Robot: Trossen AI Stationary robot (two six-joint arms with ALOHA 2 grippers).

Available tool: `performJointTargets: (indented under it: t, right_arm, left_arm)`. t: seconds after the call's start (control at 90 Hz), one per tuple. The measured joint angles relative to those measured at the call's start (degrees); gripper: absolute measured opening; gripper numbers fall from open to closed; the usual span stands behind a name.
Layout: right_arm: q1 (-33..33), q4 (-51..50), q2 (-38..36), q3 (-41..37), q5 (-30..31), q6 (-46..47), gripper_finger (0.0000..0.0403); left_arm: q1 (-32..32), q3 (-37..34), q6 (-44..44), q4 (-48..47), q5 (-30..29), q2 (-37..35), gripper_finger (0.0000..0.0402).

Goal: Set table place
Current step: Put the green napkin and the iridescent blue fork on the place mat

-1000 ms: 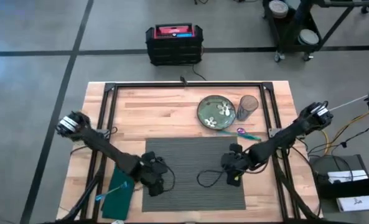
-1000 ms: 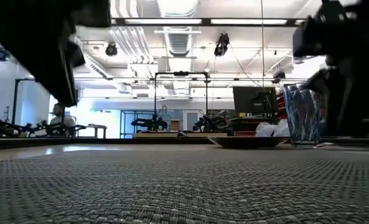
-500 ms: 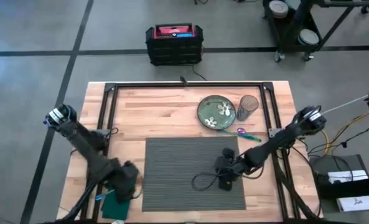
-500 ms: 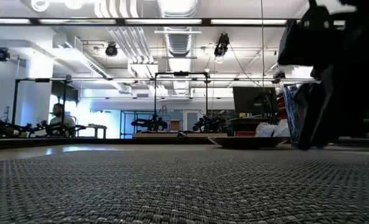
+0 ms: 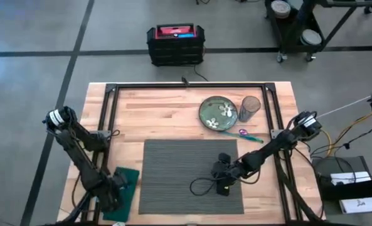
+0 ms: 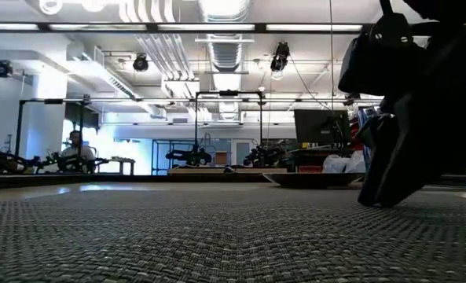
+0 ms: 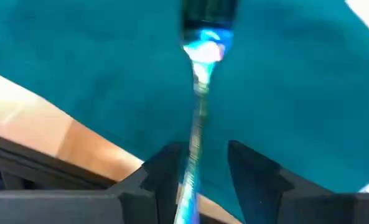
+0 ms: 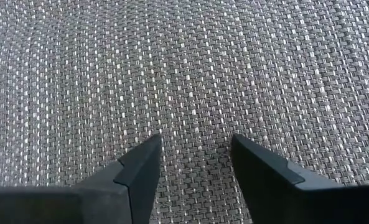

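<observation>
right claw [image 8: 193, 163] parted, empty, over placemat [image 5: 173, 169], left claw [image 7: 200, 171] parted around utensil handle [image 7: 195, 134] on napkin [image 7: 109, 74]

Placemat [image 5: 173, 169]: laid on the table [image 5: 167, 110], lower centre of the high view.
Plate [image 5: 218, 113]: set above the placemat, upper right.
Cup [image 5: 249, 107]: placed just right of the plate.
Napkin [image 5: 128, 188]: laid left of the placemat, lower left.
Utensil [image 7: 196, 118]: laid on the napkin.

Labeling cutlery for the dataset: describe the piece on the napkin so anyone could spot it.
On the wooden table, left of the grey placemat, lies a dark green napkin. On it, under the left gripper, lies a slim metal utensil with a blue handle, the only cutlery on that side.
</observation>
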Motion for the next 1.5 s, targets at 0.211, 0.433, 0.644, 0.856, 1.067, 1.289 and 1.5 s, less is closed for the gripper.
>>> performJointTargets:
  t: [0.211, 0.433, 0.644, 0.856, 1.067, 1.289, 1.5]
  right_arm:
    - [0.0, -0.1, 0.1, 0.0, 0.3, 0.0, 0.018]
    - [-0.1, -0.1, 0.1, 0.0, 0.6, -1.5, 0.0176]
    - [-0.1, -0.2, 0.1, 0.0, 0.7, -1.5, 0.0167]
    - [-0.1, -0.3, 0.1, 0.0, 0.8, -1.5, 0.016]
    - [-0.1, -0.2, 0.1, 0.0, 0.8, -0.8, 0.0155]
    - [-0.1, -0.1, 0.1, 0.0, 0.8, 1.1, 0.0164]
    - [-0.1, -0.2, 0.1, 0.0, 0.7, 1.1, 0.016]
  left_arm:
    - [0.0, -0.8, -0.2, 2.9, 0.0, 0.0, 0.0115]
    - [0.0, -0.5, -0.7, 2.8, 0.2, -0.1, 0.0063]
    - [0.0, 0.3, -2.2, 2.0, 1.9, -0.7, 0.001]
    - [0.0, 6.5, -9.1, -4.7, 0.1, -2.9, 0.0003]
    - [-1.0, 9.4, -30.3, -5.2, -14.7, -2.3, 0.0001]
    - [-0.6, 9.4, -33.6, -4.7, -11.1, 3.3, 0.0001]
    - [0.5, 9.4, -34.3, -4.6, -8.5, 6.9, 0.0]
